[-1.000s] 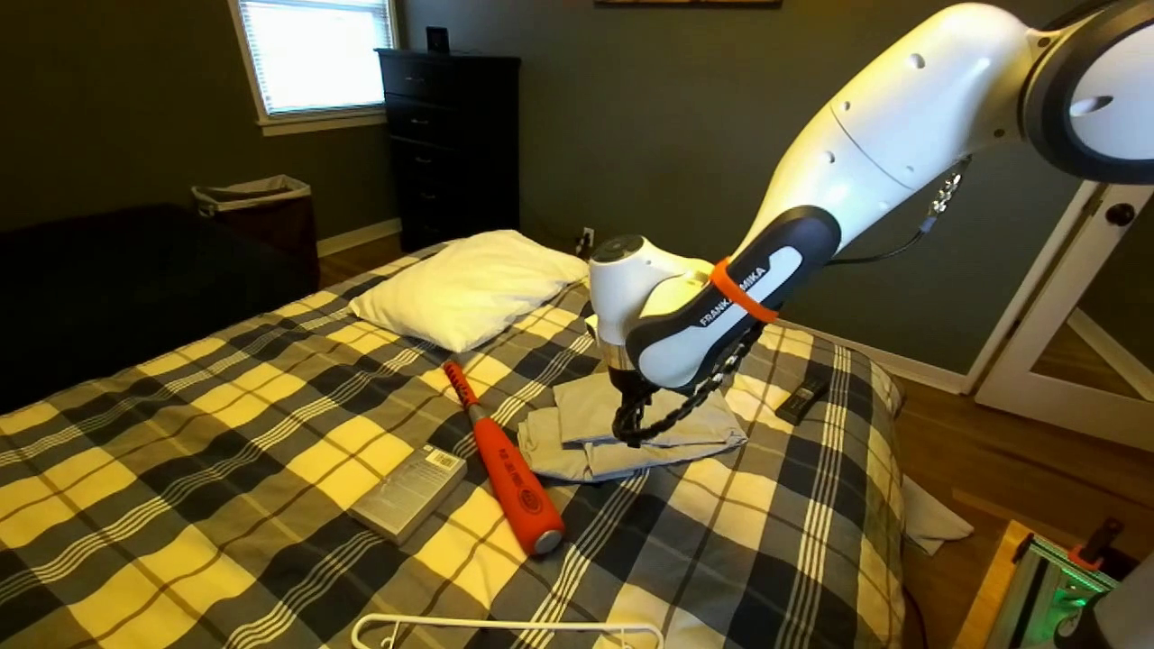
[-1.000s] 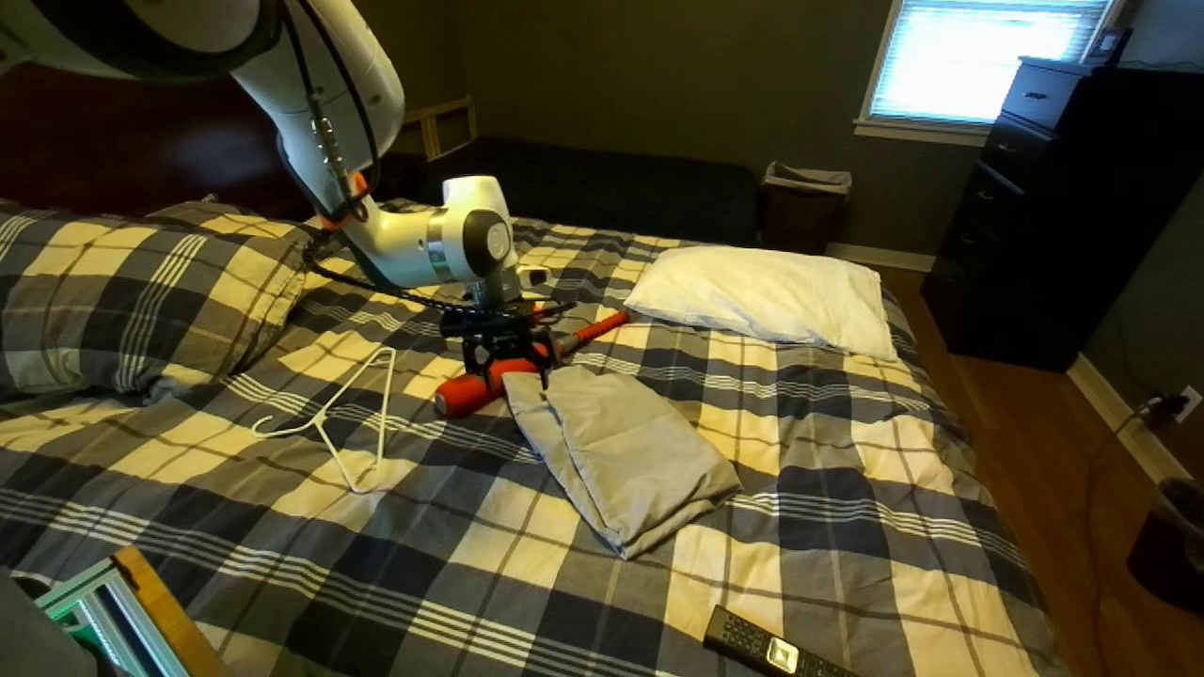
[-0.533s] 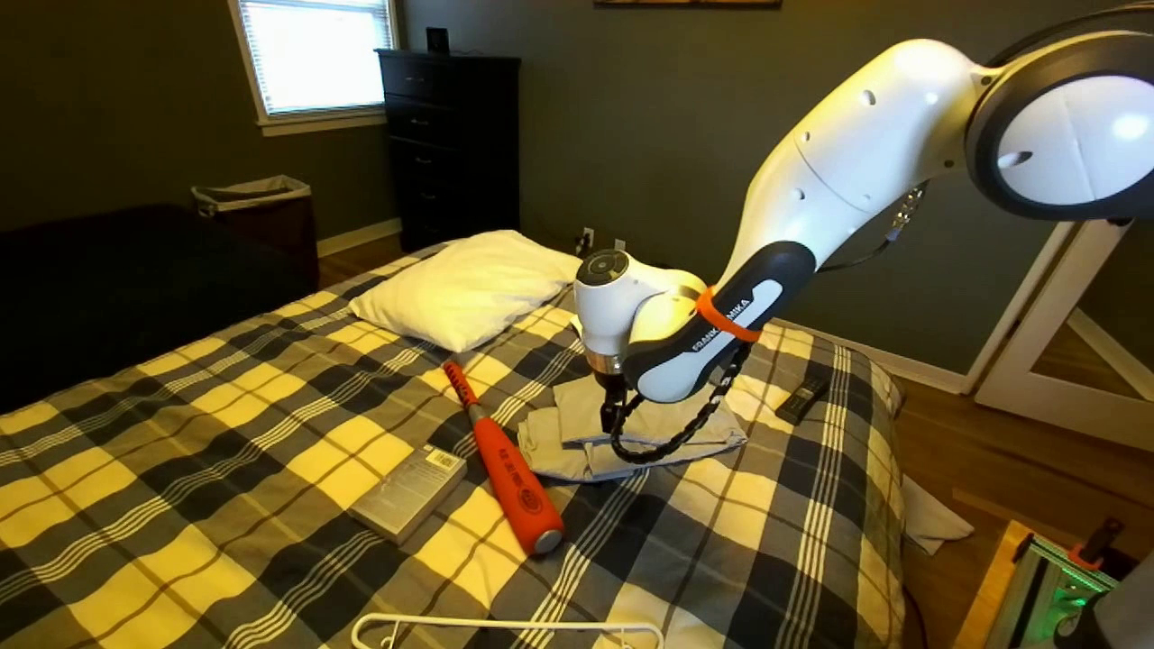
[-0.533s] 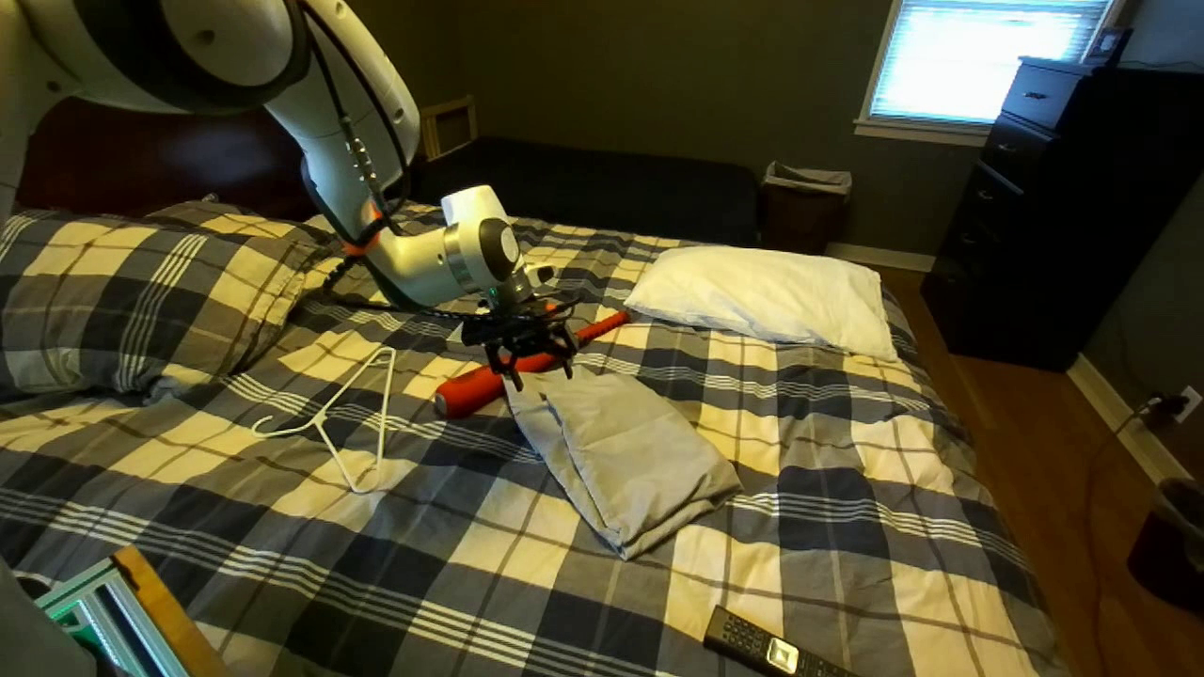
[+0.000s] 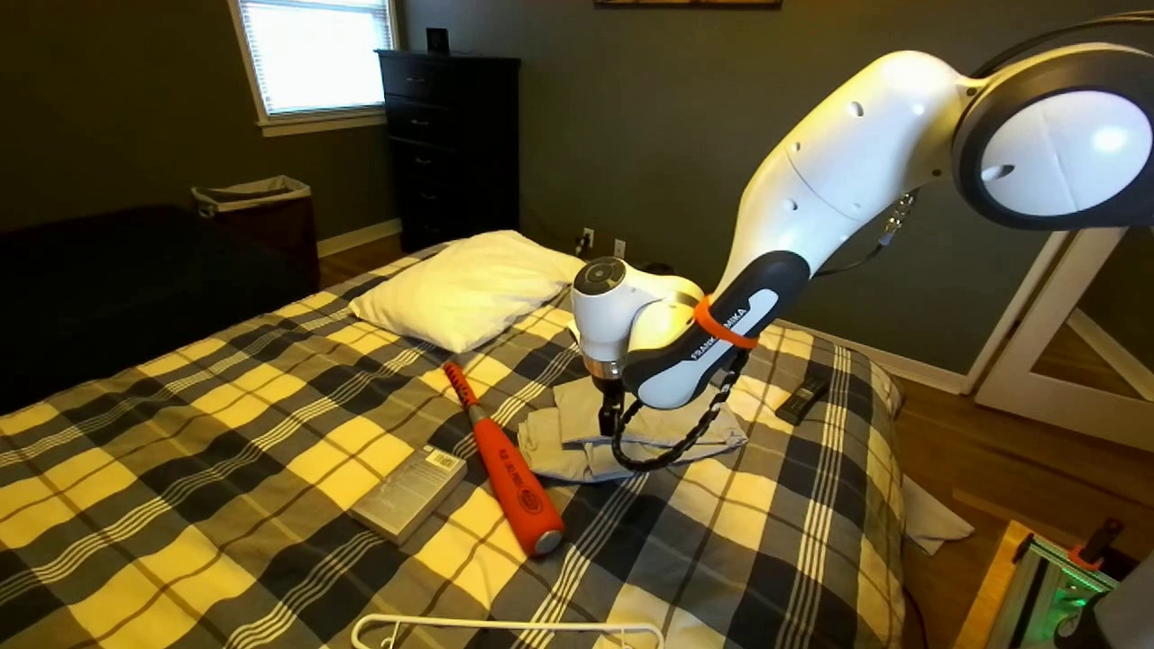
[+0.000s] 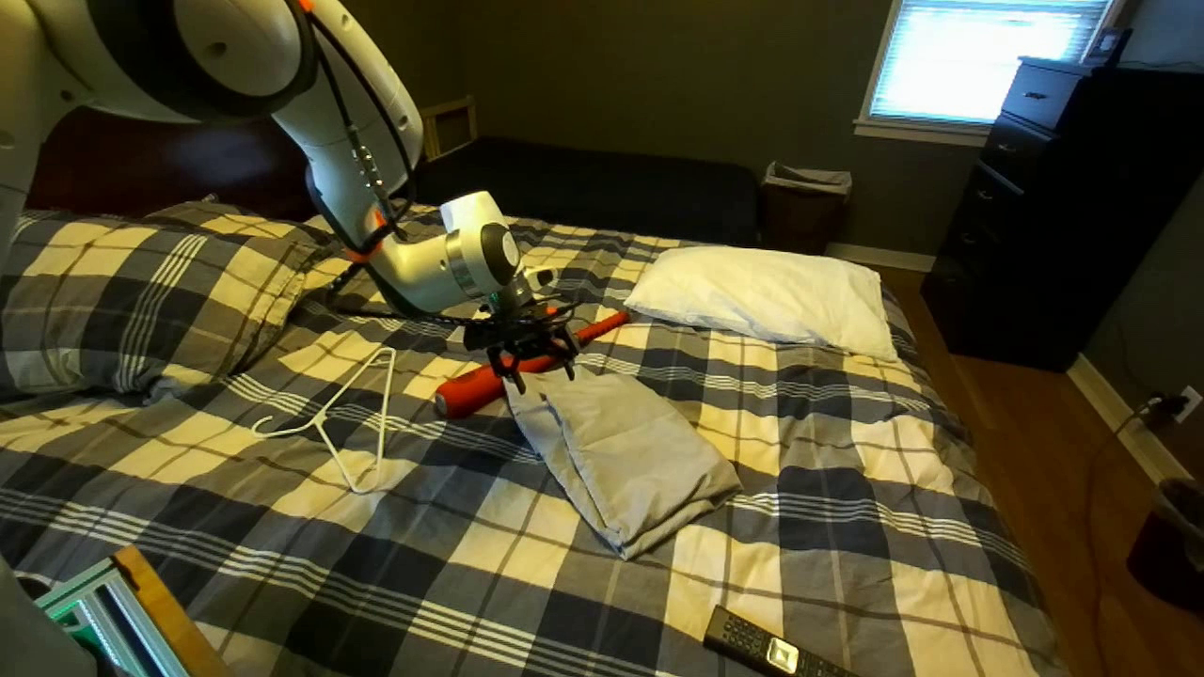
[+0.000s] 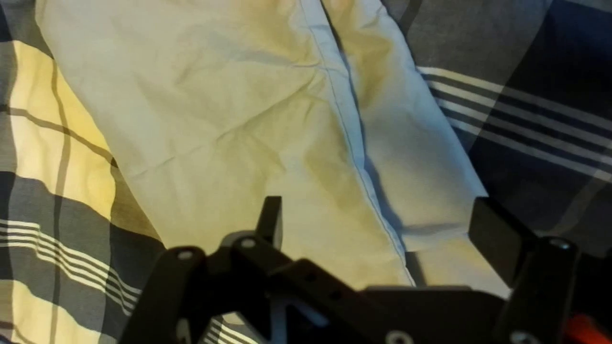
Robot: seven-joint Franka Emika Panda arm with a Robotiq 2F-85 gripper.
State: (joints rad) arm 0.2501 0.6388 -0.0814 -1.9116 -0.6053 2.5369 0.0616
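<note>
Up the arm (image 5: 802, 171) from the hand (image 6: 544, 379), lettering reads "FRANK" and "MIKA", an orange band (image 5: 720, 327) between them. Beside the hand, the red bat (image 5: 514, 482) carries print too small to read, as does the grey box (image 5: 410, 494) beyond it. The white hanger (image 5: 505, 624), farther off, is cut by an exterior view's edge. Beneath the hand, partly hidden by it, lies the folded grey cloth (image 7: 229, 134). The jaws stand wide apart, gripping nothing; the fingers (image 7: 272, 215) do not touch the cloth.
</note>
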